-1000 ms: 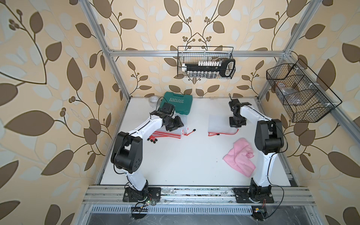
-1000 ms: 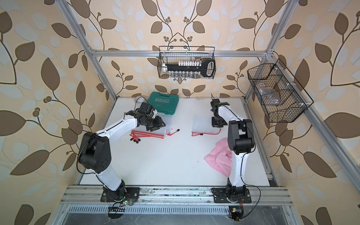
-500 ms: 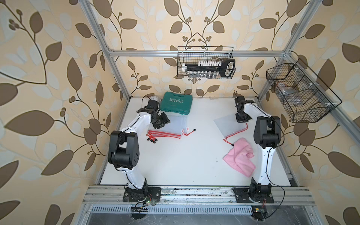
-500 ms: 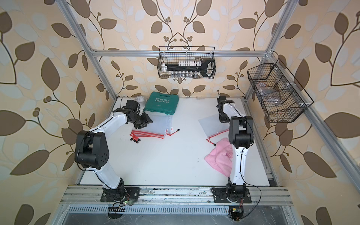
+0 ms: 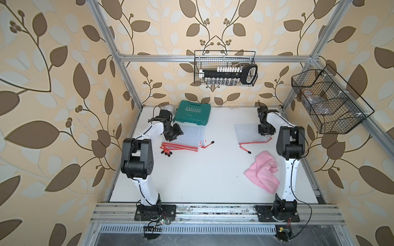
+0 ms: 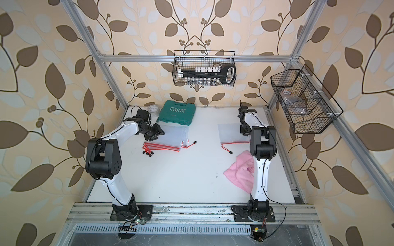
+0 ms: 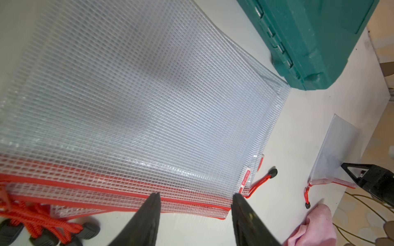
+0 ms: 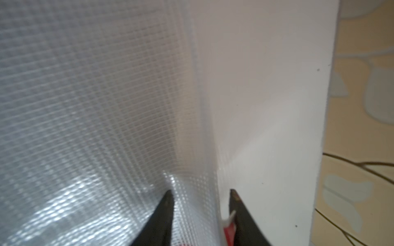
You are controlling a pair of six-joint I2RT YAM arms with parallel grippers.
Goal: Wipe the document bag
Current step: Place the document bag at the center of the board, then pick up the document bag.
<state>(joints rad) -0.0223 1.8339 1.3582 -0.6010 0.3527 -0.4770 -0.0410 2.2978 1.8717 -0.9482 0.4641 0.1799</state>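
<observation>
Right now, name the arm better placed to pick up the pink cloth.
Right. The pink cloth lies beside that arm, and the right gripper is open. The left gripper is far off, over the bag stack.

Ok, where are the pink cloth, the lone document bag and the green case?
pink cloth [image 5: 261, 170], in a top view, middle of the folds
lone document bag [image 5: 247, 133], in a top view, mesh centre
green case [image 5: 191, 114], in a top view, lid centre
</observation>
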